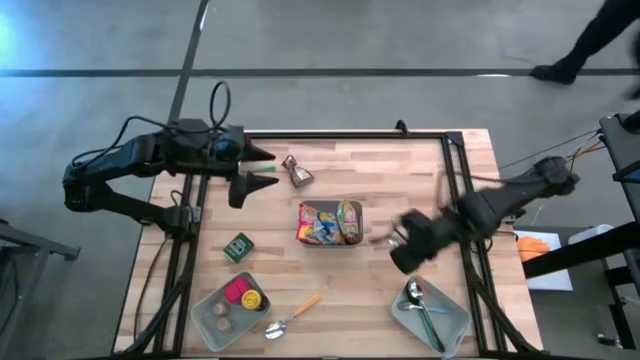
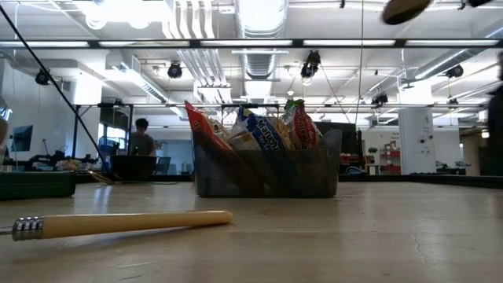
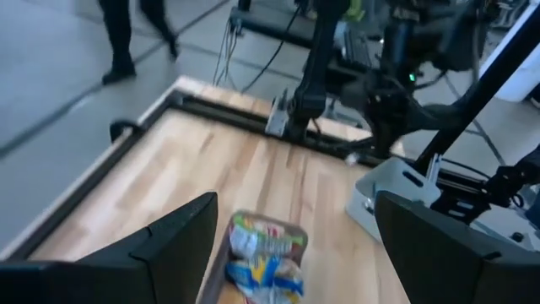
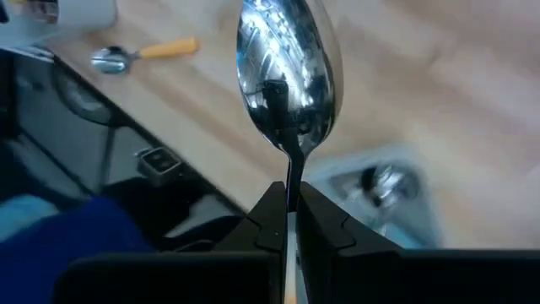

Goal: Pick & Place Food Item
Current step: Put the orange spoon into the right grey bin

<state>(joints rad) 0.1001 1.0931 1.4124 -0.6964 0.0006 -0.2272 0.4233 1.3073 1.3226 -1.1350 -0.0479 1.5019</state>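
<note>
Spoon [image 4: 285, 80] pinched upright in right end effector [image 4: 288, 221], above table [image 4: 405, 76].

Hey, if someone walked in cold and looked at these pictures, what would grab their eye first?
Probably the shiny metal spoon pinched upright in the right gripper, held above the table's right side. Next, the clear bin of bright snack packets at the table's middle. The left gripper hangs open over the far left part.
</note>
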